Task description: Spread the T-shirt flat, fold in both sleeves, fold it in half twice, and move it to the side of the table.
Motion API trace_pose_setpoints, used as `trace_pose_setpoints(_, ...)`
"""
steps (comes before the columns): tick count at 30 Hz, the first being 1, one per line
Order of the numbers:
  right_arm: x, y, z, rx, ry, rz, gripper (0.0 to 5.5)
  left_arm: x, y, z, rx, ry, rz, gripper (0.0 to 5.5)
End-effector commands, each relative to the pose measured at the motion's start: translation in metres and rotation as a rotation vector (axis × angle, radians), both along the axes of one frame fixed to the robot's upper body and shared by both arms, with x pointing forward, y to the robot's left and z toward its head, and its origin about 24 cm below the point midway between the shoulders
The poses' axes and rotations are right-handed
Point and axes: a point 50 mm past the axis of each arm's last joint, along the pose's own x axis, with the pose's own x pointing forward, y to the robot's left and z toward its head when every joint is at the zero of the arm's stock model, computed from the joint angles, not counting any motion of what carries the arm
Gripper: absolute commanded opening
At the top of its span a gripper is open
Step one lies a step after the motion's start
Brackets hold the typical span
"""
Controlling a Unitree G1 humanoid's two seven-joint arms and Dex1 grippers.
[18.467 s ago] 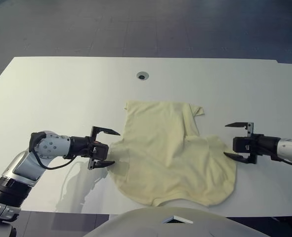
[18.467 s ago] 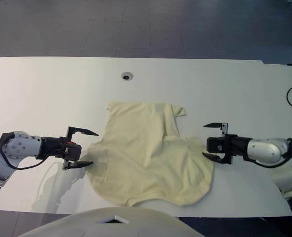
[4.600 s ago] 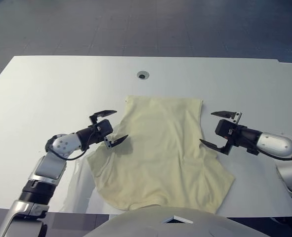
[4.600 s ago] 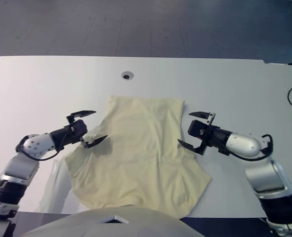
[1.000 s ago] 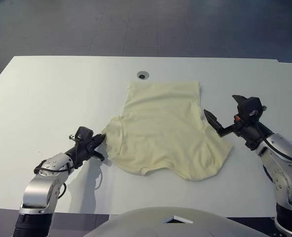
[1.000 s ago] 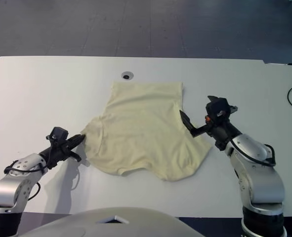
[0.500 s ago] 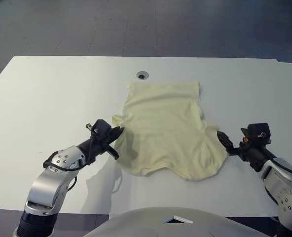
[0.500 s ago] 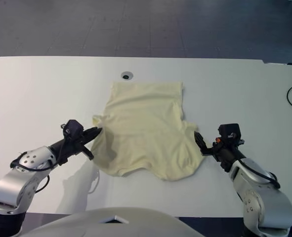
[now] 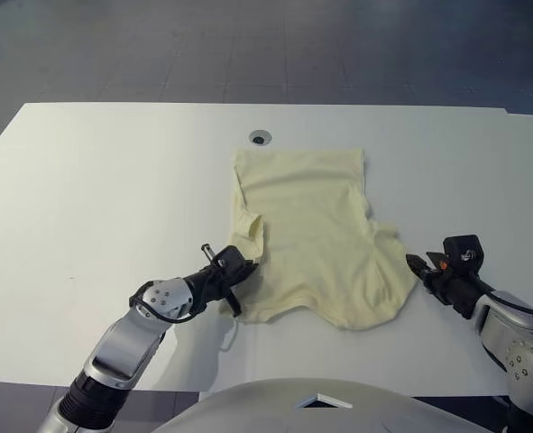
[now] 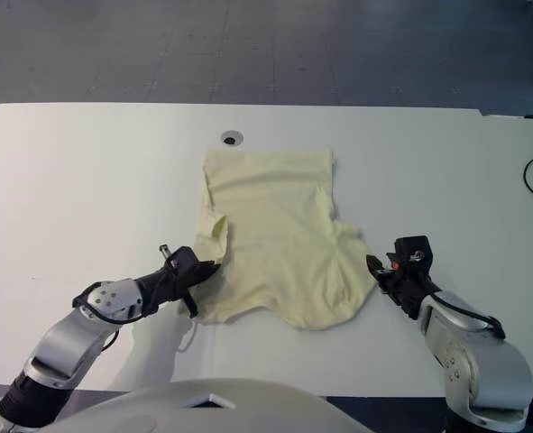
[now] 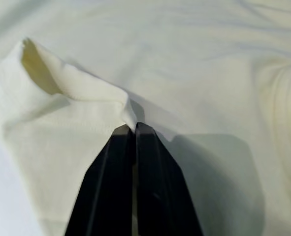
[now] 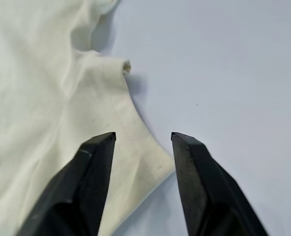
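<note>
- Head views: I am looking down at the T-shirt (image 9: 307, 234), which is lying about mid-bench, its straight hem toward the far edge just short of the cable hole (image 9: 261, 138) and its collar end toward the near edge.
- I am judging the spreading as roughly done. The left sleeve (image 9: 251, 227) is lying turned in over the body, so the first sleeve fold looks nearly finished.
- The right sleeve (image 9: 394, 262) is sticking out toward the right edge of the bench (image 9: 95, 180), unfolded. Both half-folds and the move to the side are left to do.
- My left arm is stretching low across the bench from the near-left corner, and my left hand (image 9: 239, 268) is resting at the shirt's left border.
- My right arm is bending in from the near-right corner, with my right hand (image 10: 374, 268) sitting at the tip of the right sleeve.
- Left wrist view: my two fingers (image 11: 150, 196) are clenching together on a ridge of the sleeve's hemmed cloth, which is lifting into a small peak above the flat body.
- Right wrist view: my hand is released, jaws standing apart. One finger (image 12: 86, 182) is lying over the cloth and the other over bare bench, with the sleeve's corner (image 12: 147, 164) between them. I cannot tell whether they are touching it.
</note>
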Motion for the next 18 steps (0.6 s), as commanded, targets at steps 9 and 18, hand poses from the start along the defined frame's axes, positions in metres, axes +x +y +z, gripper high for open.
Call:
trace_pose_setpoints(9,0.002,-0.005,0.002,0.006,0.114,0.008,1.83,0.002,-0.005,0.004,-0.015,-0.057,-0.006,1.79)
trace_pose_setpoints(18,0.002,-0.009,0.007,0.005,0.137,0.009,3.21,0.010,0.006,0.041,-0.110,-0.165,0.042,3.21)
